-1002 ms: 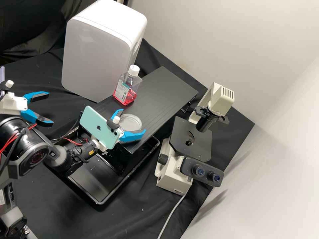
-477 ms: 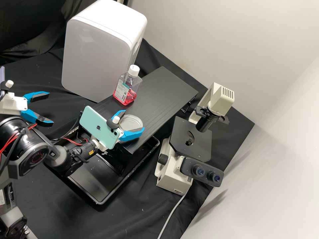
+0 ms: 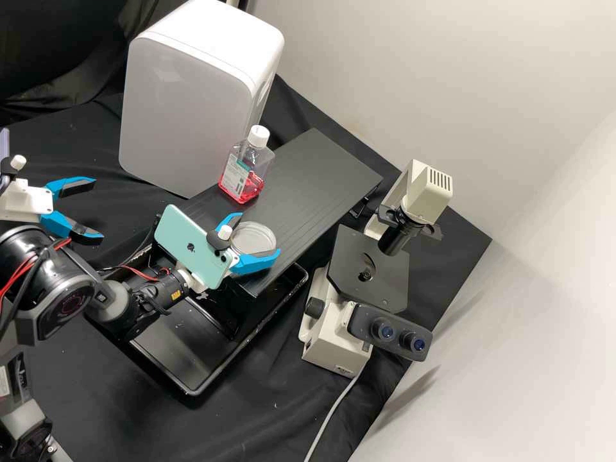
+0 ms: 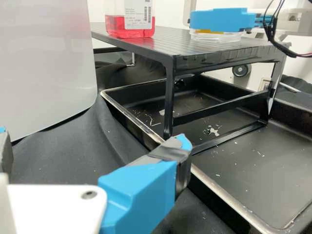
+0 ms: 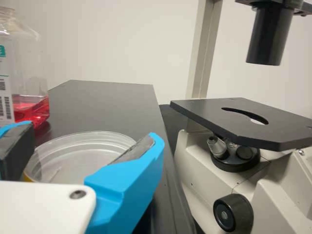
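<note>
Right wrist view reveals objectives [image 5: 226, 146] under the microscope stage [image 5: 282, 127]; right gripper [image 3: 255, 236], wide, straddles the petri dish [image 5: 78, 151]; left gripper [image 3: 96, 209] gapes empty.

Far half of black ribbed raised platform [image 3: 321, 176] is bare, free from above. Near end taken by right gripper [image 3: 255, 235] at clear round petri dish [image 3: 260, 230]. Clear flask of red liquid [image 3: 242, 170] and white rounded box [image 3: 192, 96] block the black-clothed desk's [image 3: 269, 410] back-left side. Beige microscope [image 3: 359, 289] blocks the right. Under the platform there is a low gap over black tray [image 4: 243, 165], with a black crossbar [image 4: 219, 108] in the way.
</note>
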Tool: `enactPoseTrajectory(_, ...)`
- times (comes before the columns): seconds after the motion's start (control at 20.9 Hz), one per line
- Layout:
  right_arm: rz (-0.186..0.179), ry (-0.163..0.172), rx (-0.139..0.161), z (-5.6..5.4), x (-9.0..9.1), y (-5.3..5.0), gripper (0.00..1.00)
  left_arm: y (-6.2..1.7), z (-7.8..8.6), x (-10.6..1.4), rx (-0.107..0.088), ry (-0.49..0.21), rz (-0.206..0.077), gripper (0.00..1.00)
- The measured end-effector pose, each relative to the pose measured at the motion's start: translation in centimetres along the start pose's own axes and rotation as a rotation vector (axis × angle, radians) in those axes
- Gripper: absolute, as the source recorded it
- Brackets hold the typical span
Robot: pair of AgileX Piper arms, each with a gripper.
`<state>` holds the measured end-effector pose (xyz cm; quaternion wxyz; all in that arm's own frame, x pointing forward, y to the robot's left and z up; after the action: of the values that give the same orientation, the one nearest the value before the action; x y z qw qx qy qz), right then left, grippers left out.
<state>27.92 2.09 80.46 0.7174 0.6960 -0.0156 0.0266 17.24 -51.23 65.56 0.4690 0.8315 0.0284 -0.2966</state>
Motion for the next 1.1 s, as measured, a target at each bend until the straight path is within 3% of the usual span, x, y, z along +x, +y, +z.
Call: enactPoseTrajectory(1.1, -0.001, -0.009, 0.003, 0.08, 0.00, -0.01, 1.00, -0.05, -0.01, 0.01, 0.002, 0.001, -0.002, 1.00)
